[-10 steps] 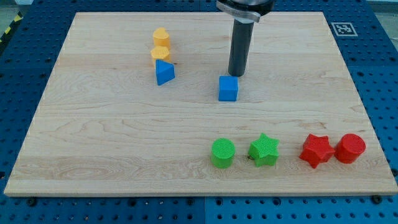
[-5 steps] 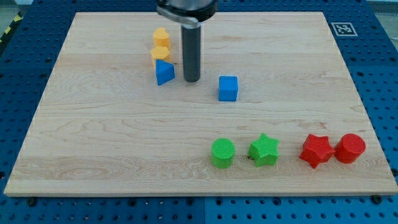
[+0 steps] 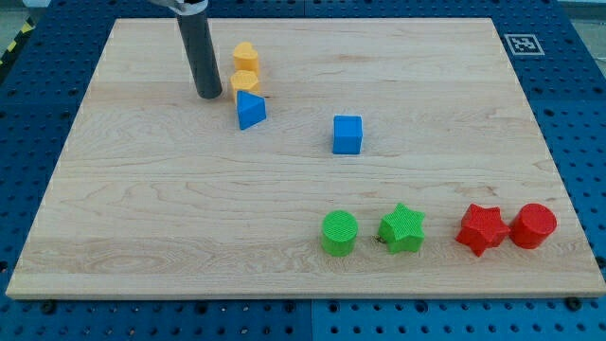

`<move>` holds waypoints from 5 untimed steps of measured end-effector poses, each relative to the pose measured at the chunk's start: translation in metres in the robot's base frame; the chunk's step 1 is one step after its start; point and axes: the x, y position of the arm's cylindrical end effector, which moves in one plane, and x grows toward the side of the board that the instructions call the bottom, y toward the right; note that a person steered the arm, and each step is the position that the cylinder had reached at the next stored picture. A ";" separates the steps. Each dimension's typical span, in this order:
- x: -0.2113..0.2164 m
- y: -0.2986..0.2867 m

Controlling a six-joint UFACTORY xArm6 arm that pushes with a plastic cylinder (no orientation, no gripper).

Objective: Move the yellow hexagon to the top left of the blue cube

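Eight small blocks sit on the wooden board (image 3: 142,208), which rests on a blue perforated table (image 3: 28,114). In the upper left of the frame two yellow pieces stand touching, one behind the other: the upper yellow block (image 3: 246,56) and, directly below it in the view, the lower yellow block (image 3: 244,84); the upper one is heart-shaped, and the lower one is the hexagon. Touching the lower yellow block from beneath is a blue wedge-shaped block (image 3: 250,111). The blue cube (image 3: 347,134) stands alone near the centre of the board, well apart to the view's right of that cluster. Along the lower right runs a row: a green cylinder (image 3: 339,233), a green star (image 3: 401,228) just beside it, then a red star (image 3: 482,228) touching a red cylinder (image 3: 533,225). The arm carries no pincer, only a dark rod, so nothing is held; my tip (image 3: 206,95) meets the board just to the view's left of the lower yellow block, very close to it, though contact cannot be confirmed. A square printed marker (image 3: 522,44) sits at the board's upper right corner.
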 end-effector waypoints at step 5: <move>-0.003 0.059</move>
